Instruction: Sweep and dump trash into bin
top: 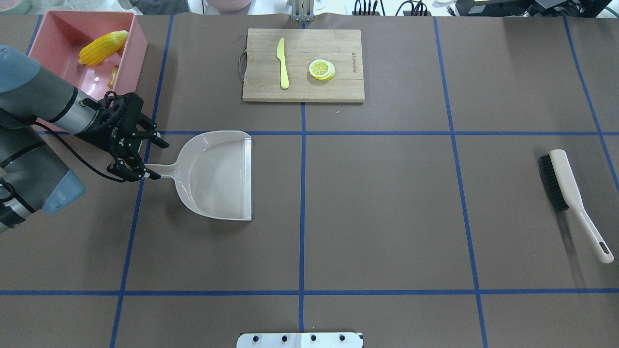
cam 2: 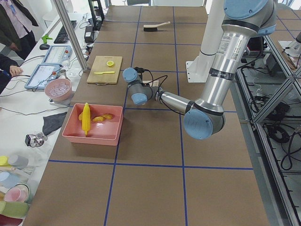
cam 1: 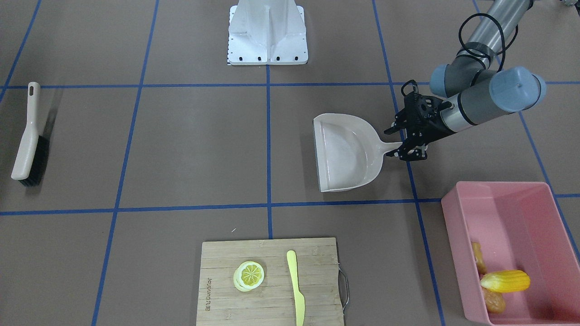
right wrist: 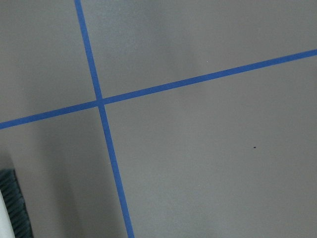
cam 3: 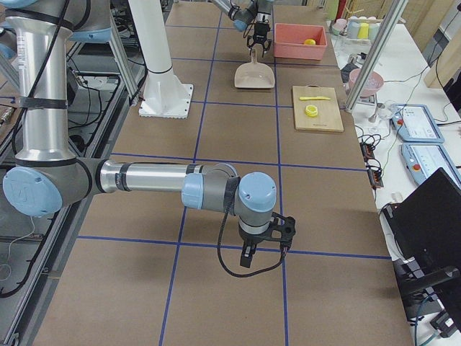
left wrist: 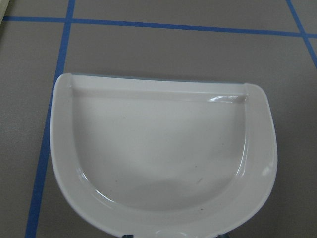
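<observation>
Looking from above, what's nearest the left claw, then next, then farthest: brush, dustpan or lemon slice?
1. Dustpan, right beside the left claw.
2. Lemon slice, on the cutting board.
3. Brush, far across on the right.

Bright, even light from above fills every view of the bench (top: 387, 193). It leaves only soft, short shadows, a faint one beside the brush (top: 573, 193) and a paler one along the edge of the dustpan (top: 217, 174). Small white glints sit on the dustpan's glossy rim and on the floor of the bin (top: 138, 43). The fixed views are sharp, the left wrist view is slightly soft, and the right wrist view darkens toward its lower left corner, where the brush bristles blur.
</observation>
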Robot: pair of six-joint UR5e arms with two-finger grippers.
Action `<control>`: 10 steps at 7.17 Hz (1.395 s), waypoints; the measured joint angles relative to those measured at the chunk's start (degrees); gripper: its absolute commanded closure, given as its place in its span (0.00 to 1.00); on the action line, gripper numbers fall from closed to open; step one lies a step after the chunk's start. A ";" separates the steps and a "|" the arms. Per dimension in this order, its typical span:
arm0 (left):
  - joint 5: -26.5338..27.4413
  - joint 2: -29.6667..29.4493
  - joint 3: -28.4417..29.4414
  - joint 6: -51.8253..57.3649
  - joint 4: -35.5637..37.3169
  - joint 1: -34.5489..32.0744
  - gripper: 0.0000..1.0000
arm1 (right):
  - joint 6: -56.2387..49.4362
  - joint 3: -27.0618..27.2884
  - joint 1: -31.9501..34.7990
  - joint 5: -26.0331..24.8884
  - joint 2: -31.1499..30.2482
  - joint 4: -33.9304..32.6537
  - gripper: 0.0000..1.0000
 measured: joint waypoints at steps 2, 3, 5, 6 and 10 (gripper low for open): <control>-0.10 0.08 -0.69 -0.02 0.16 0.00 0.01 | 0.00 0.01 -0.01 0.01 0.00 0.00 0.00; -0.19 0.15 -1.58 -0.24 0.40 -0.07 0.01 | 0.00 0.03 -0.01 0.01 0.00 0.00 0.00; -0.18 0.57 -4.96 -4.66 0.90 -1.35 0.01 | 0.00 0.05 -0.01 0.01 0.00 0.00 0.00; -0.18 0.52 -6.78 -8.17 2.21 -3.62 0.01 | 0.00 0.06 -0.01 0.01 0.03 0.00 0.00; 0.86 -1.47 -14.84 -16.68 30.19 -18.44 0.01 | 0.00 0.50 -0.01 0.07 0.08 0.01 0.00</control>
